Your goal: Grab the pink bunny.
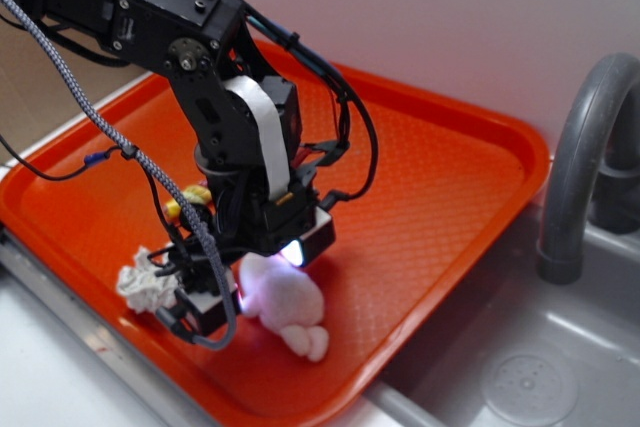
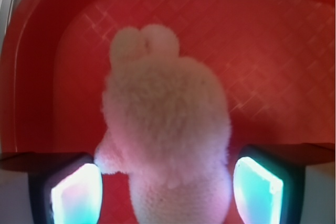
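Two lit pads (image 2: 76, 195) of your gripper (image 2: 167, 192) flanked the pink bunny (image 2: 168, 129) low in the wrist frame, jaws spread wide, not yet squeezing. You had the bunny lying on the orange tray (image 1: 440, 187), lower centre of the exterior frame, beside a white wad (image 1: 143, 284).

Bare tray (image 2: 273, 61) lies ahead and right of the gripper (image 2: 167, 190); the bunny (image 2: 168, 124) fills the gap between its fingers; a tray wall stands close left.
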Robot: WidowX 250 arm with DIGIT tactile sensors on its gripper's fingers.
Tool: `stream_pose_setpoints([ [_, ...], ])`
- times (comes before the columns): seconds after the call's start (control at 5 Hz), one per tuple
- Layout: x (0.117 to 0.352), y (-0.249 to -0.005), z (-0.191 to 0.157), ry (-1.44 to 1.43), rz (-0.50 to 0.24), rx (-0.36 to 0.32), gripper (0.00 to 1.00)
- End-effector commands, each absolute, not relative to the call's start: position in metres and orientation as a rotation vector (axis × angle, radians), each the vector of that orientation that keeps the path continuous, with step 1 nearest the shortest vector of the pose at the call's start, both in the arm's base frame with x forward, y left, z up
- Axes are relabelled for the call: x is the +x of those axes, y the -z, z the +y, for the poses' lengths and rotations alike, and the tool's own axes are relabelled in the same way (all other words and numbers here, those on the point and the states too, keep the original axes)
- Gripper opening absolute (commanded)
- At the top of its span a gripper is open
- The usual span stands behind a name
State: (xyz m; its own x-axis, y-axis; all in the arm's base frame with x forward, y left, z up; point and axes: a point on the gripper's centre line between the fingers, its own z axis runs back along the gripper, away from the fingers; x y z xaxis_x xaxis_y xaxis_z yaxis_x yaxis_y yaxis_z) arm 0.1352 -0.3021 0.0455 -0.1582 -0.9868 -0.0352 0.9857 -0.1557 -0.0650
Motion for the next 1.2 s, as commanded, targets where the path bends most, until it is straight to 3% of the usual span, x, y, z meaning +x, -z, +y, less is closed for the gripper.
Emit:
stream_pose_setpoints([
  [0.0, 0.119, -0.054, -0.299, 1.747, 0.066, -0.016, 0.0],
  [0.2, 0.12, -0.054, -0.299, 1.727, 0.066, -0.013, 0.0],
  [0.4, 0.133, -0.085, -0.29, 1.477, 0.013, 0.034, 0.0],
  [0.8, 0.162, -0.156, -0.239, 0.976, -0.025, 0.056, 0.0],
  [1.0, 0.171, -0.196, -0.191, 0.725, -0.056, 0.061, 0.0],
])
